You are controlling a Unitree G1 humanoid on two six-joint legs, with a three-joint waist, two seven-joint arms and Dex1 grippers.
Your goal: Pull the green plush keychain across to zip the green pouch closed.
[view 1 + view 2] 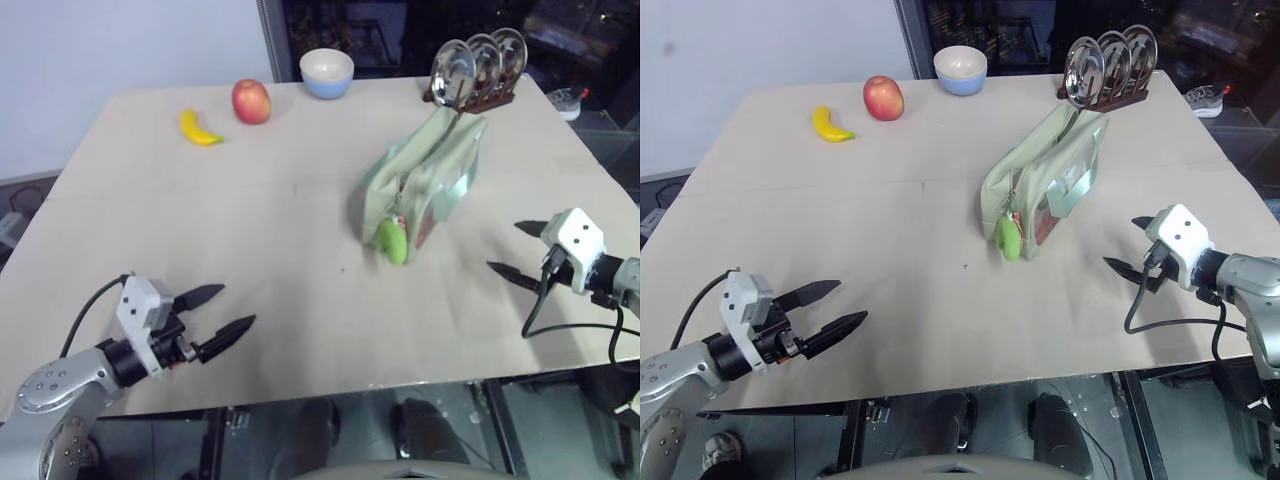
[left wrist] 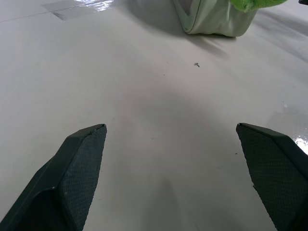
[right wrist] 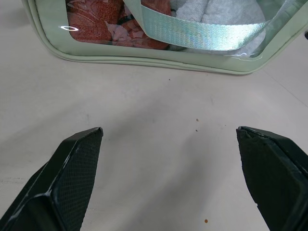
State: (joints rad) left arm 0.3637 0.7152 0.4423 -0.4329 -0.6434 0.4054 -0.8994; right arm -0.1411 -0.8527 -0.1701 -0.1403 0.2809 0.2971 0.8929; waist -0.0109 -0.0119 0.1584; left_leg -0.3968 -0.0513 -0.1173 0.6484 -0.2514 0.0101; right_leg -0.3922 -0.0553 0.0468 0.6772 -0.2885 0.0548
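The pale green pouch (image 1: 425, 178) stands upright in the middle right of the table, its top gaping. Through its clear front panel (image 3: 144, 29) red and grey contents show, with the strap (image 3: 202, 33) across them. The lime-green plush keychain (image 1: 391, 241) hangs at the pouch's near end. My left gripper (image 1: 232, 310) hovers open at the near left of the table, well apart from the pouch, nothing between its fingers (image 2: 79, 163). At the near right my right gripper (image 1: 508, 249) is open too, pointing at the pouch's front panel a short way off.
A banana (image 1: 199, 129), an apple (image 1: 251, 101) and a blue-and-white bowl (image 1: 327, 72) sit along the far side. A rack of metal plates (image 1: 478, 68) stands just behind the pouch. The table's front edge (image 1: 330, 395) runs close under both grippers.
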